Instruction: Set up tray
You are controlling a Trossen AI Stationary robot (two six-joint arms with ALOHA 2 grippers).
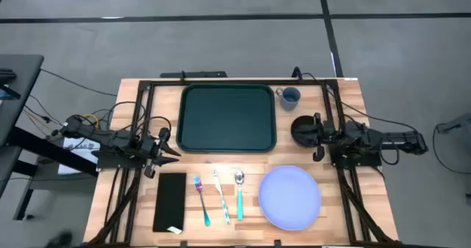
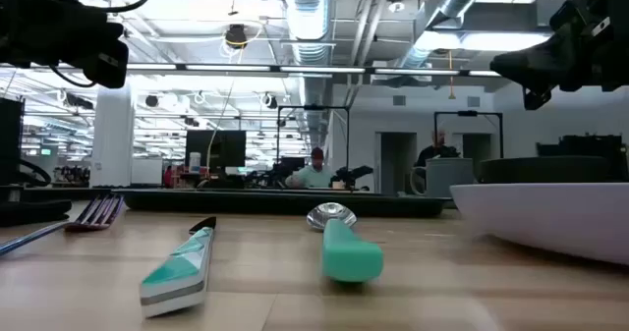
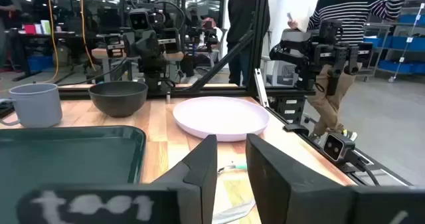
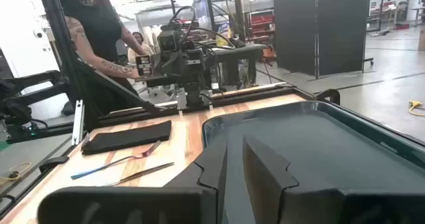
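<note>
The green tray (image 1: pixel 228 118) lies bare at the back middle of the table (image 1: pixel 346 211), with a cup (image 1: pixel 288 96) and a bowl (image 1: pixel 303 129) to its right. The left gripper (image 1: pixel 168 146) hovers just off its left edge, the right gripper (image 1: pixel 318 136) by the bowl; both have fingers slightly parted, holding nothing

A robotics lab — exposed ceiling ducts (image 2: pixel 324 17), other arm rigs (image 4: pixel 189 61), workstations.
</note>
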